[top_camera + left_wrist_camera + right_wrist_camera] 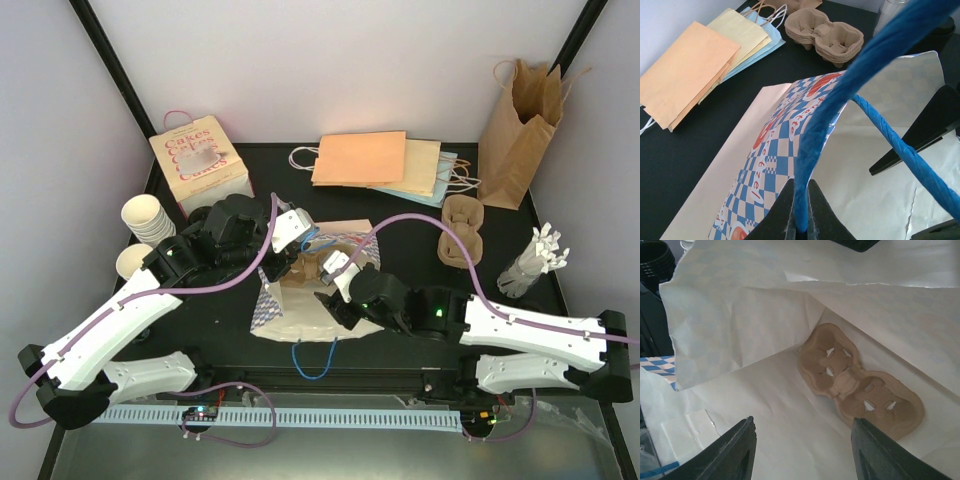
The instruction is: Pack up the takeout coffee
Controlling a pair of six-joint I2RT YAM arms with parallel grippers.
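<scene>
A blue-and-white checkered paper bag (272, 305) lies open in the middle of the table. My left gripper (298, 228) is shut on its blue twisted handle (840, 95) and holds the bag mouth up; the wrist view shows the jaws (801, 185) pinched on the cord. My right gripper (335, 280) is open and empty inside the bag mouth (802, 421). A brown pulp cup carrier (860, 382) lies deep in the bag. Cream ribbed paper cups (145, 218) stand stacked at the far left, another cup (132, 260) beside them. A dark stack (657, 260), possibly the black lids, shows at the edge.
A stack of pulp carriers (462, 232) sits at the right, also in the left wrist view (825, 35). Flat orange, yellow and blue bags (375, 160) lie at the back. A brown bag (517, 130) stands back right, a "Cakes" box (200, 160) back left, white cutlery (535, 262) right.
</scene>
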